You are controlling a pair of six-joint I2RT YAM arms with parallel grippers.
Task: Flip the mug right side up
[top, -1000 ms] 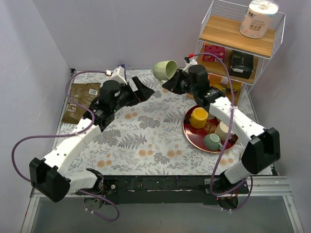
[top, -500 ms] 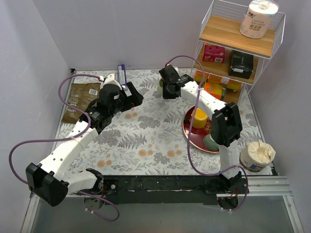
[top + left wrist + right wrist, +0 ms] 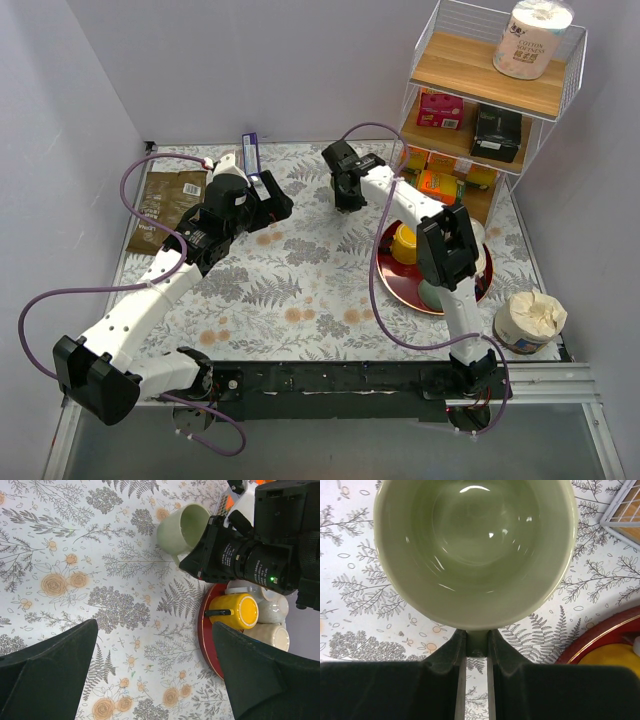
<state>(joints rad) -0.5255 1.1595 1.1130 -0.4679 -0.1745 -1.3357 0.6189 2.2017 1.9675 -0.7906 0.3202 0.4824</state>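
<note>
The pale green mug (image 3: 475, 550) fills the right wrist view with its mouth facing the camera. Its handle (image 3: 476, 639) is pinched between the fingers of my right gripper (image 3: 476, 642), which is shut on it. In the left wrist view the mug (image 3: 181, 527) sits low over the floral cloth, mouth up and slightly tilted; whether it touches the cloth I cannot tell. In the top view the right wrist (image 3: 346, 185) hides the mug. My left gripper (image 3: 278, 205) stands open to the mug's left, well apart from it, its fingers (image 3: 47, 675) wide with nothing between them.
A red tray (image 3: 392, 280) on the right holds a yellow mug (image 3: 405, 243) and other cups. Behind it stands a wire shelf (image 3: 490, 90) with boxes. A paper roll (image 3: 527, 320) sits front right, a brown packet (image 3: 163, 205) far left, and a small box (image 3: 250, 155) at the back.
The right arm has turned over and carried the mug down from a raised, sideways hold to low over the cloth, mouth up. The left gripper has drawn back slightly left.
</note>
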